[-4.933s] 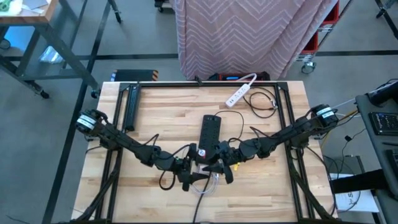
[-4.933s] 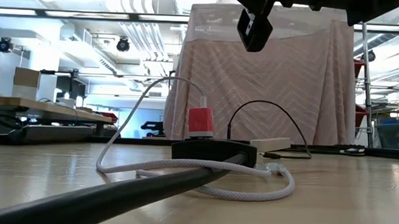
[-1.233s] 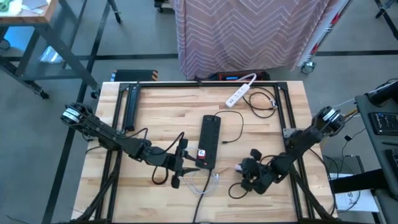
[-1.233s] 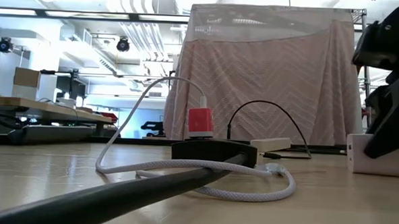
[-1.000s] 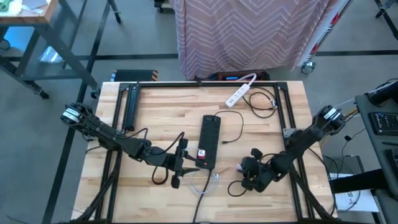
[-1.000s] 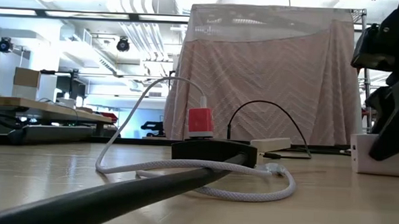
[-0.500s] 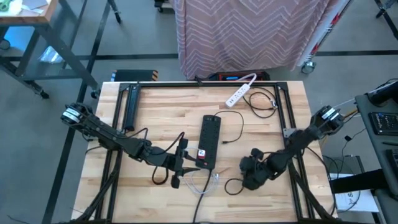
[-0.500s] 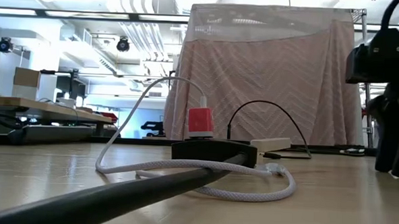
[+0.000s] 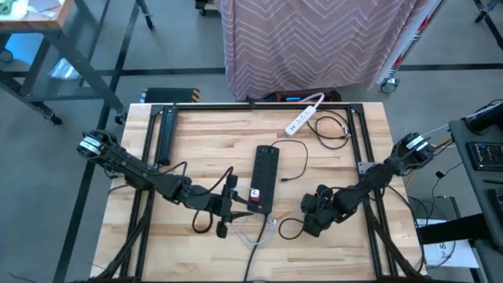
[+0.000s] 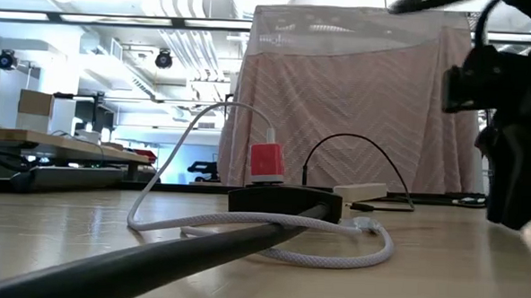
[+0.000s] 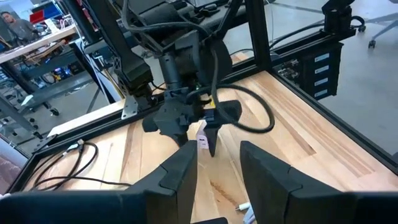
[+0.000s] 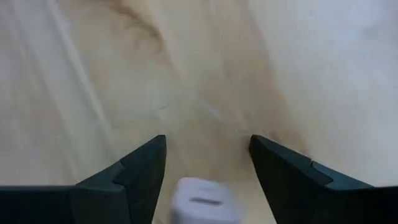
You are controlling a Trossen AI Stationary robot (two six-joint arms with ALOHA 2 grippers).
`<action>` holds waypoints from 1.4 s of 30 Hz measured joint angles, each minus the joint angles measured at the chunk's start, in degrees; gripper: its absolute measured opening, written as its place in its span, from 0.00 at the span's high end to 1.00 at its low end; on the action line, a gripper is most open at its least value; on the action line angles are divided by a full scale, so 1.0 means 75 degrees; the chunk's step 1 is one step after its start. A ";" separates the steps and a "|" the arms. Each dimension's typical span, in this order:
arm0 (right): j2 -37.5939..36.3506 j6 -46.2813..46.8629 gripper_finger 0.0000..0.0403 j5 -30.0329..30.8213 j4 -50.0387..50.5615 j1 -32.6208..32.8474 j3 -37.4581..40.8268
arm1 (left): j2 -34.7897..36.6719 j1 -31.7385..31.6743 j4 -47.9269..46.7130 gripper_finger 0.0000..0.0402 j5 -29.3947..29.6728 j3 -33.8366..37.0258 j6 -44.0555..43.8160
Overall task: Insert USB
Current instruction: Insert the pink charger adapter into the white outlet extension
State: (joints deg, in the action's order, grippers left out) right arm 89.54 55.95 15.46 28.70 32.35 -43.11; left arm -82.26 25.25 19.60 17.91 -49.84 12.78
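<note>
A black power strip (image 9: 264, 174) lies mid-table with a red charger (image 9: 255, 194) plugged into its near end; the charger also shows in the low view (image 10: 267, 160). A white braided cable (image 10: 271, 230) runs from the charger and loops on the table. My left gripper (image 9: 229, 206) is open and empty beside the strip's near end. My right gripper (image 12: 208, 142) is open, pointing down at the table right of the strip. Its fingers stand on either side of a small white charger block (image 12: 202, 200), with a gap on each side. The left wrist view also shows the block (image 11: 201, 137).
A white power strip (image 9: 304, 118) and a coil of black cable (image 9: 334, 126) lie at the table's far edge. A thick black cord (image 10: 153, 261) runs from the black strip toward the near edge. A cloth-draped rack (image 9: 314, 47) stands beyond the far edge.
My right gripper has moved a little toward the table's left, over the white charger block. The block stood in plain sight on the table beside the gripper in the low view and is now hidden behind it. My left arm has kept still.
</note>
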 joint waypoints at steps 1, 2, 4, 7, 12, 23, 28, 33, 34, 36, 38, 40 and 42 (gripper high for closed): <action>-0.0003 -0.0027 0.40 0.0023 -0.0006 -0.0045 -0.0042 | 0.0000 0.0001 0.0001 0.72 0.0000 0.0000 0.0000; -0.0006 -0.0059 0.39 0.0030 -0.0021 -0.0097 -0.0071 | 0.0001 0.0001 -0.0009 0.72 0.0000 0.0000 0.0000; -0.0006 -0.0156 0.37 0.0029 -0.0004 -0.0161 -0.0130 | 0.0045 0.0019 -0.0089 0.71 -0.0005 0.0000 -0.0001; -0.0009 -0.0410 0.34 0.0099 -0.0053 -0.0245 -0.0317 | 0.0194 0.0027 -0.0206 0.71 -0.0005 0.0000 -0.0003; -0.0014 -0.0843 0.32 0.0199 -0.0035 -0.0553 -0.0814 | 0.0577 0.0036 -0.0669 0.73 -0.0009 0.0000 -0.0221; 0.0020 -0.3022 0.37 0.0412 -0.0013 -0.2456 -0.2517 | 0.1500 0.0041 -0.2152 0.79 -0.0006 0.0057 -0.1254; 0.0020 -0.4254 0.43 0.0428 -0.0048 -0.3382 -0.3198 | 0.1734 0.0041 -0.2365 0.80 -0.0005 0.0111 -0.1396; 0.0020 -0.4987 0.48 0.0426 -0.0063 -0.4093 -0.3593 | 0.1743 0.0041 -0.2405 0.81 -0.0004 0.0114 -0.1451; 0.0020 -0.5048 0.49 0.0425 -0.0070 -0.4213 -0.3629 | 0.1739 0.0040 -0.2419 0.81 -0.0004 0.0114 -0.1451; 0.0020 -0.5176 0.50 0.0421 -0.0064 -0.4415 -0.3658 | 0.1727 0.0039 -0.2417 0.81 -0.0006 0.0117 -0.1451; 0.0020 -0.5254 0.51 0.0421 -0.0036 -0.4602 -0.3660 | 0.1710 0.0039 -0.2414 0.81 -0.0003 0.0117 -0.1451; 0.0020 -0.5267 0.52 0.0421 -0.0031 -0.4763 -0.3660 | 0.1687 0.0039 -0.2417 0.81 -0.0003 0.0117 -0.1449; 0.0011 -0.5266 0.52 0.0424 -0.0013 -0.4888 -0.3660 | 0.1687 0.0039 -0.2412 0.81 -0.0004 0.0117 -0.1448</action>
State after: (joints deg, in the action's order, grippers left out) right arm 89.62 16.45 18.63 28.60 -4.31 -70.57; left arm -69.60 25.54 1.51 17.88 -48.97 1.91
